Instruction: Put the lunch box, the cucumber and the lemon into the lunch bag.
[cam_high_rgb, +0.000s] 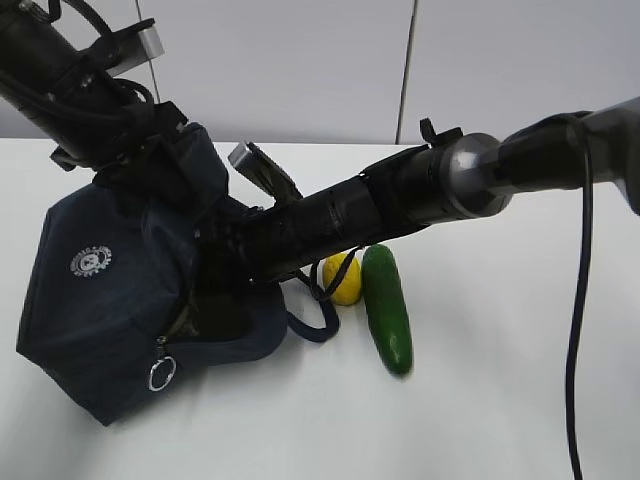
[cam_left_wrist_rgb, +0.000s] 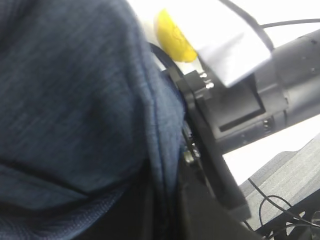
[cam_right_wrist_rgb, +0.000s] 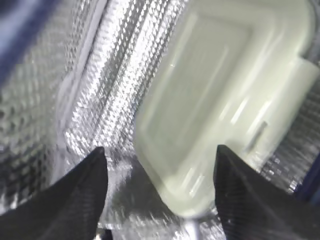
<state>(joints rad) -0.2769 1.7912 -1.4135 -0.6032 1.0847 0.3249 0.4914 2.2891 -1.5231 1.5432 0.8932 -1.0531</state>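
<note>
The navy lunch bag (cam_high_rgb: 100, 290) lies tilted on the white table with its mouth facing right. My left gripper (cam_high_rgb: 150, 160) holds the bag's upper edge, and in the left wrist view dark fabric (cam_left_wrist_rgb: 75, 100) is pinched where the jaws meet (cam_left_wrist_rgb: 165, 200). My right arm (cam_high_rgb: 400, 200) reaches into the mouth, so its gripper is hidden in the exterior view. In the right wrist view the pale green lunch box (cam_right_wrist_rgb: 215, 110) lies on the bag's silver lining (cam_right_wrist_rgb: 90, 75). My right gripper (cam_right_wrist_rgb: 160, 149) stands open around its near corner. The lemon (cam_high_rgb: 343, 280) and cucumber (cam_high_rgb: 387, 310) lie right of the bag.
A silver ring pull (cam_high_rgb: 162, 373) hangs at the bag's lower front. A loop handle (cam_high_rgb: 318, 320) lies on the table beside the lemon (cam_left_wrist_rgb: 172, 37). A black cable (cam_high_rgb: 578, 300) hangs down at the right. White table surface spreads in front and to the right.
</note>
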